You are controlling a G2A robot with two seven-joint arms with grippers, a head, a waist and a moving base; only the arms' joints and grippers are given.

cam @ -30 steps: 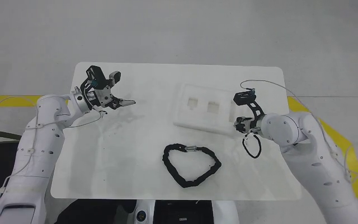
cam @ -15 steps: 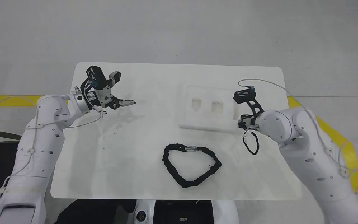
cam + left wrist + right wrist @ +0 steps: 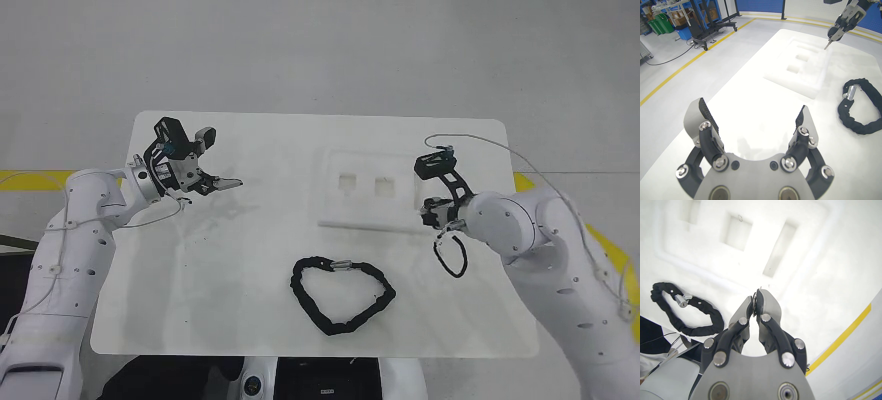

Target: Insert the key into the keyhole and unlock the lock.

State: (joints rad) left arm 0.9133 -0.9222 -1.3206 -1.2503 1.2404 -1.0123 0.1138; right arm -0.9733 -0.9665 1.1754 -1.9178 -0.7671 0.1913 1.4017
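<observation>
Over the right edge of the foam tray I hold the key pinched in R gripper, tip down for insertion; chain lock lies near, robot-side of tray, L gripper hangs open well left.

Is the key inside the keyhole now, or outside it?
Outside. The right gripper holds the key near the tray, apart from the lock, whose keyhole shows empty.

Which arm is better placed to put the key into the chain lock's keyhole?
Right. The right gripper is shut on the key, not far from the chain lock. The left gripper is open and holds nothing.
</observation>
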